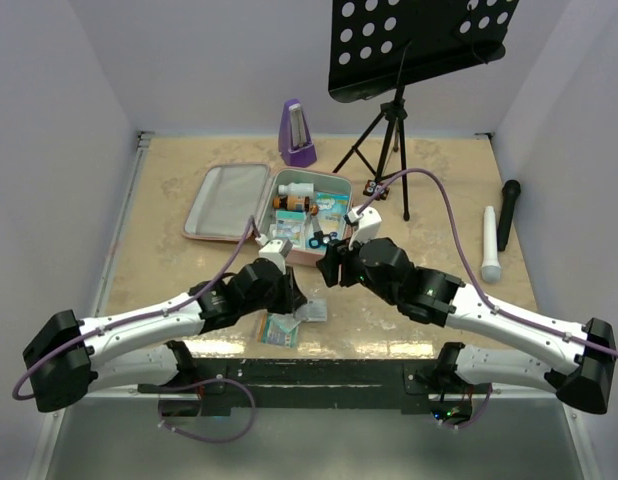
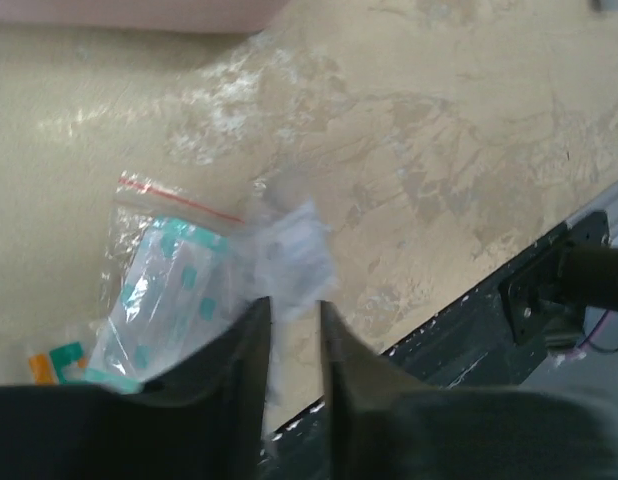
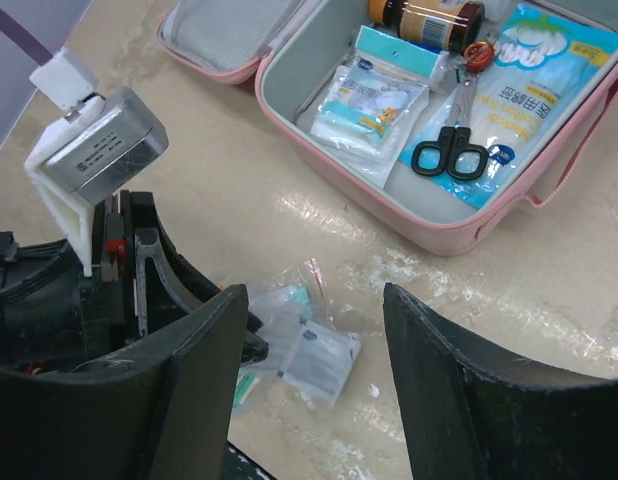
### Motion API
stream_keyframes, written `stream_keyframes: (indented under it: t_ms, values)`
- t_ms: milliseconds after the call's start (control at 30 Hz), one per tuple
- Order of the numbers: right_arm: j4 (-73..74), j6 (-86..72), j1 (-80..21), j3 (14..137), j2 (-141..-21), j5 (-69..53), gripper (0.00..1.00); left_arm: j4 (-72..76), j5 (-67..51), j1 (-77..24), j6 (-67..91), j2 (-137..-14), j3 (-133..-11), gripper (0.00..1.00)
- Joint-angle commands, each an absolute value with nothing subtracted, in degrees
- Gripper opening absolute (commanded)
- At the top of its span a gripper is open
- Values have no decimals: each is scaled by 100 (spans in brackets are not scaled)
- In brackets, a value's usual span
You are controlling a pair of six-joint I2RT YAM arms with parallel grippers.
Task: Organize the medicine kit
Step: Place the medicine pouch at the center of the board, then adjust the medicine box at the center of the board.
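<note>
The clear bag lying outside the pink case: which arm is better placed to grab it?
Left. Its hand sits right at the bag edge, fingers narrowly apart; the right hand hangs open higher up.

Left arm [image 1: 139, 330] and right arm [image 1: 514, 322]: white link shells, black joint housings, chunky black shoulder blocks. A purple cable [image 1: 445, 212] runs off each. Bases sit on a black crossbar [image 1: 319, 385]. Left end effector [image 2: 294, 320] and right end effector [image 3: 314, 305]: matte black fingers. Silver camera box [image 3: 104, 150] in a white bracket.
</note>
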State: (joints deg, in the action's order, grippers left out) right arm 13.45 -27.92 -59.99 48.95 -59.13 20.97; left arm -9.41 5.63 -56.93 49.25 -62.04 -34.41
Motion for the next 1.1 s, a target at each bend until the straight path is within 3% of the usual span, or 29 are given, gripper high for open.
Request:
stream_keyframes:
  t_ms: [0,100,133,400,567,700,1067]
  values:
    - [1477,-2918,-5985,5098,-5818,2399,61,-991,1027,-5687,5168,-6100,-3296,49]
    - [1398,-2901,-5985,5098,-5976,2391,62,-1501,1466,-5678,5361,-5645,-3427,84]
    - [1354,-2900,-5985,5124,-6064,2391,62,-1616,1598,-5669,5422,-5434,-3454,100]
    - [896,-2567,-5985,5738,-7214,2443,62,-2881,3118,-5055,6011,-3702,-3630,100]
    - [932,-2356,-5977,6161,-8304,3040,61,-2839,3226,-4246,6003,-3436,-3559,99]
    - [879,-2434,-5679,6328,-8902,3015,55,-2628,2910,-3868,5898,-3831,-3559,99]
    - [712,-2443,-5282,6293,-9404,2707,43,-1864,1065,-1629,5493,-4447,-3480,100]
